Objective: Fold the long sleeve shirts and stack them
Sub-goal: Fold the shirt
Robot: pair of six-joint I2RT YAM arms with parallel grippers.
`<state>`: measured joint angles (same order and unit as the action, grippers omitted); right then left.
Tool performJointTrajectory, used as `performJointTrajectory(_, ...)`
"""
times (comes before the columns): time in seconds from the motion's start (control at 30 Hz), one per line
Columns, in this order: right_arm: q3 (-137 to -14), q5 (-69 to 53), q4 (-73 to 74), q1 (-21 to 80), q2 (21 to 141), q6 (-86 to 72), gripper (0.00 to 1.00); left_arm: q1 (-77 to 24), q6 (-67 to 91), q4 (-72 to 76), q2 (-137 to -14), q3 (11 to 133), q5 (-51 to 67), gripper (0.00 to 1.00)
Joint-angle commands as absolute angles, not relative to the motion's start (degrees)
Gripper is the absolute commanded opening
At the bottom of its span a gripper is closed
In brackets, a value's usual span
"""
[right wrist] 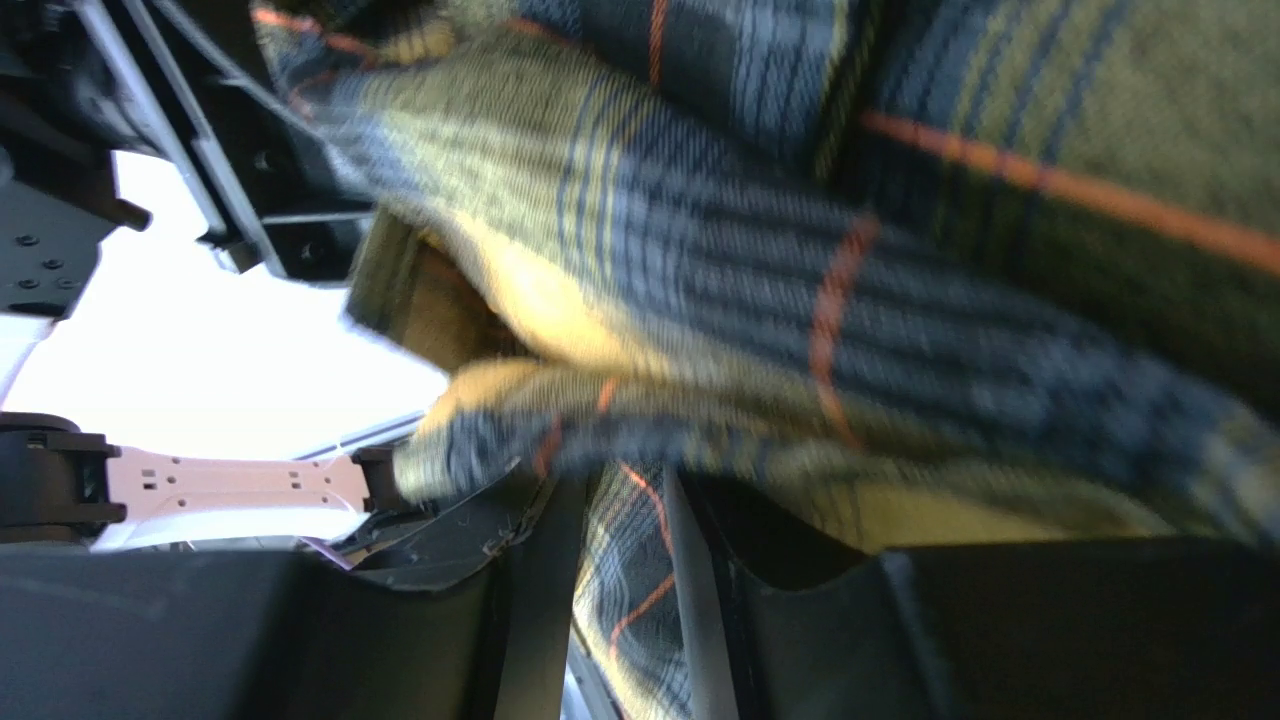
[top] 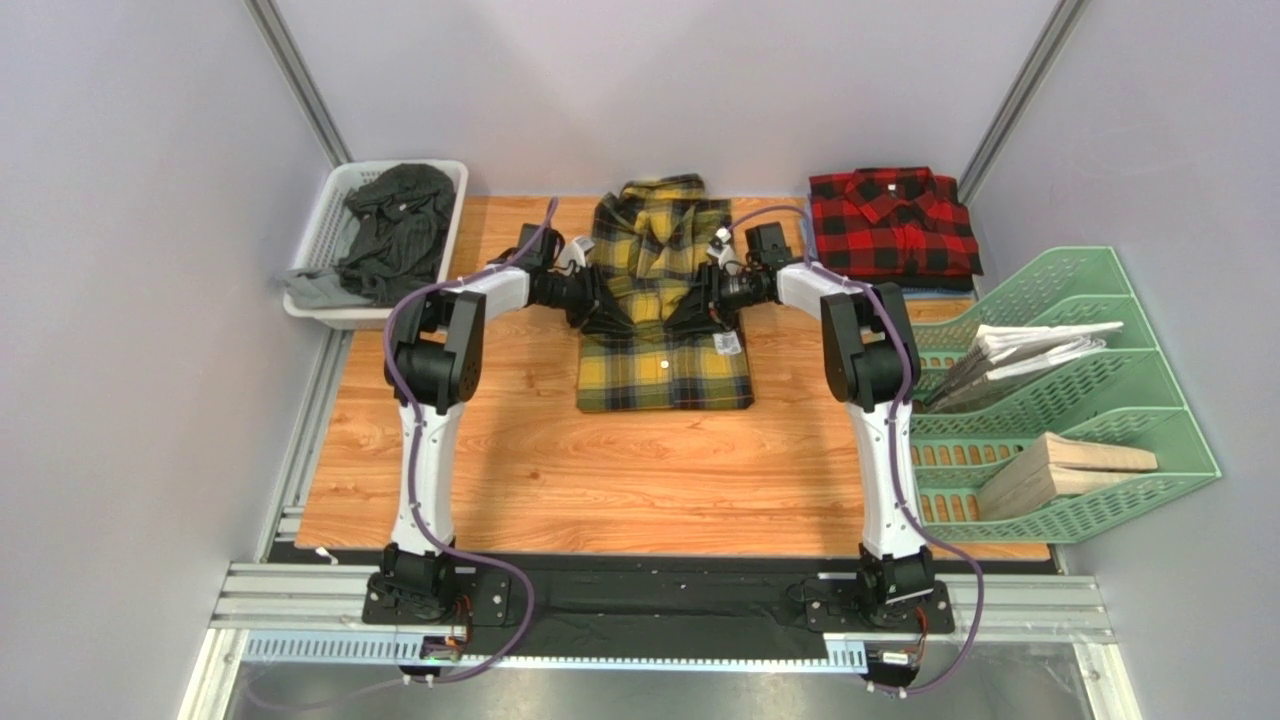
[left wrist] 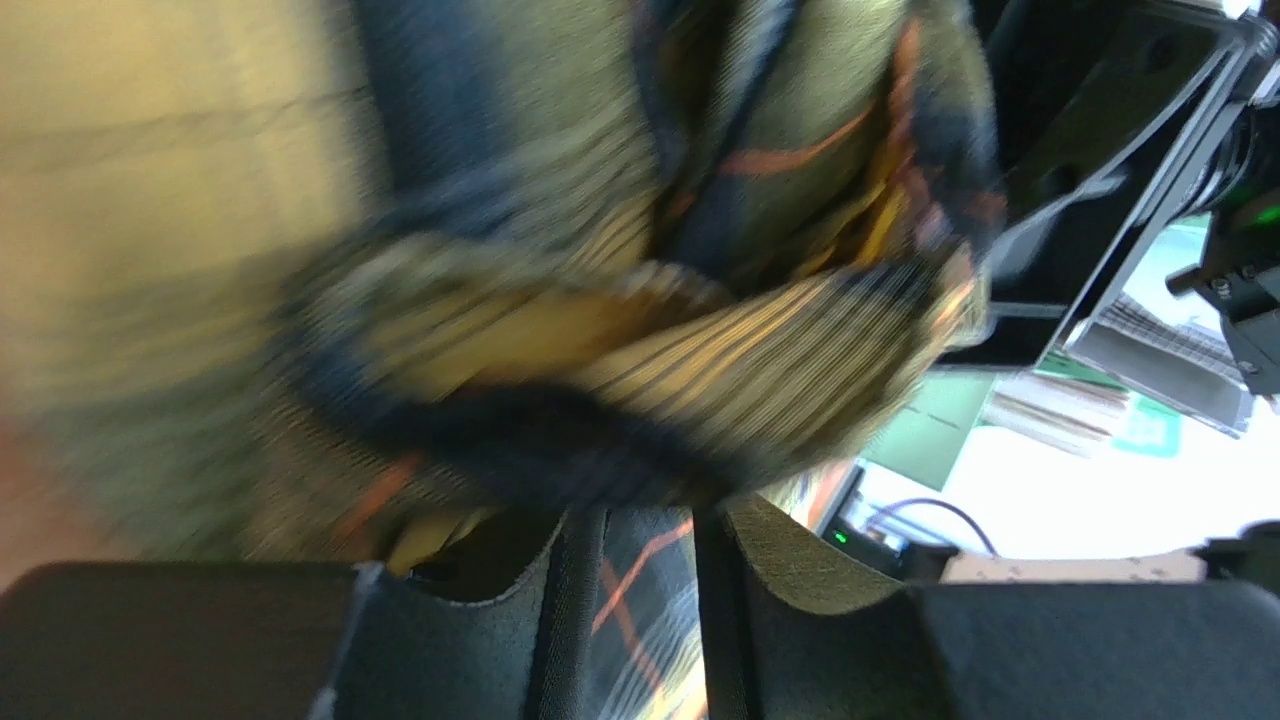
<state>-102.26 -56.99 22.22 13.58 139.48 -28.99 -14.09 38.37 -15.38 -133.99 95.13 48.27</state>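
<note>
Both arms reach inward to the yellow shirt (top: pixel 663 365). The left gripper (top: pixel 612 311) and right gripper (top: pixel 693 311) each pinch fabric at its opposite side edges.

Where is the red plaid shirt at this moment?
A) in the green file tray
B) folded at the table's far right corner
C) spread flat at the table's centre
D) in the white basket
B: the red plaid shirt lies folded at the far right corner of the table, apart from the yellow plaid shirt at the centre.
</note>
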Motion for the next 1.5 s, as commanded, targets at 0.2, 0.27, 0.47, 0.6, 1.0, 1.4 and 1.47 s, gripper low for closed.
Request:
performJointTrajectory(0.2,-85.6,-54.9,22.4,15.7,131.1,-31.5,0.35,-14.8,33.6,-22.2,-124.7,77.3,46.9,0.31)
performJointTrajectory(0.27,-83.1,-55.3,22.4,16.2,128.7,-30.9,0.38,-14.9,33.1,-19.3,-120.7,73.5,48.2,0.30)
performJointTrajectory(0.47,-79.5,-60.8,21.2,16.0,116.8,-26.2,0.49,-15.1,30.6,-4.9,-110.7,67.5,61.4,0.43)
performJointTrajectory(0.6,-80.9,-62.4,26.3,15.9,115.1,-18.3,0.49,-16.2,27.2,-8.7,-109.9,71.4,62.8,0.52)
performJointTrajectory(1.0,-99.6,-58.2,37.4,11.3,137.3,-12.9,0.42,-11.5,21.3,-30.2,-131.7,91.0,51.5,0.45)
performJointTrajectory(1.4,-89.7,-62.1,31.0,13.9,119.6,-20.1,0.61,-10.7,14.5,-23.4,-115.5,84.5,60.2,0.52)
performJointTrajectory(1.47,-87.6,-62.1,32.3,13.2,116.8,-18.6,0.62,-11.1,14.7,-23.6,-111.5,82.3,62.8,0.54)
